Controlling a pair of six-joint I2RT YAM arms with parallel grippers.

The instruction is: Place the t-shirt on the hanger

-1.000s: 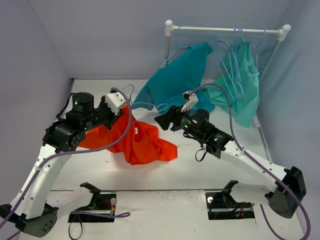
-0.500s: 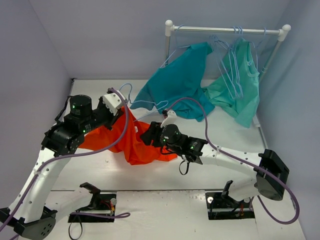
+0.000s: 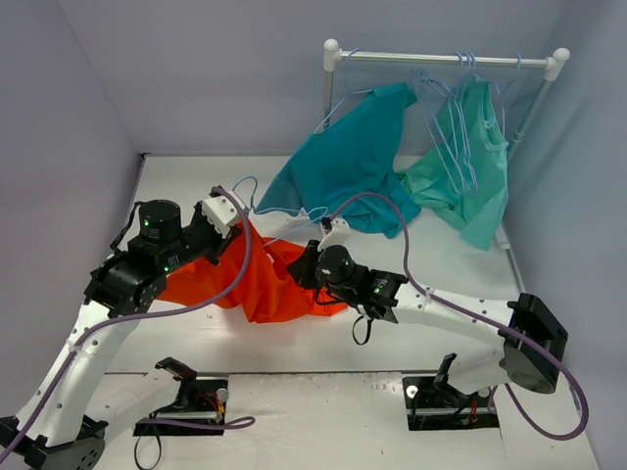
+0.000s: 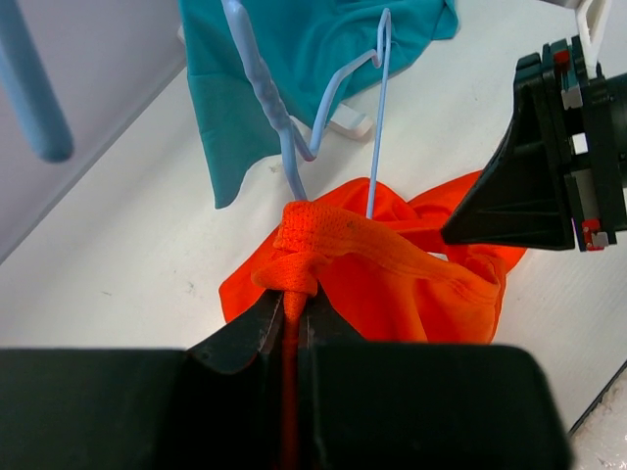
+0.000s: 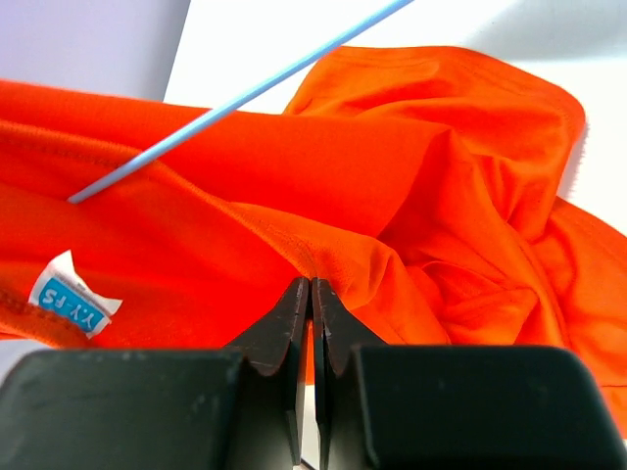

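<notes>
The orange-red t-shirt (image 3: pixel 279 289) lies bunched on the table between the two arms. My left gripper (image 4: pixel 292 299) is shut on a gathered bunch of its neck edge (image 4: pixel 299 245), lifting it a little. The pale blue hanger (image 4: pixel 377 117) pokes into the neck opening, its hook (image 3: pixel 245 186) pointing toward the back wall. From the right, my right gripper (image 5: pixel 312 289) is shut on a fold of the t-shirt (image 5: pixel 411 196), just below the hanger wire (image 5: pixel 245 93). The white neck label (image 5: pixel 73 299) shows at the lower left. From above, the right gripper (image 3: pixel 299 267) sits on the cloth's right side.
A white rack (image 3: pixel 441 59) stands at the back right. A teal-blue shirt (image 3: pixel 343 157) hangs from it and drapes down to the table. A lighter green-teal garment (image 3: pixel 470 166) and several spare hangers (image 3: pixel 446 108) hang beside it. Grey walls close in on both sides.
My right arm has swung left from beside the teal shirt onto the t-shirt, and its jaws have closed on a fold. The left gripper has kept its hold and shifted slightly.
</notes>
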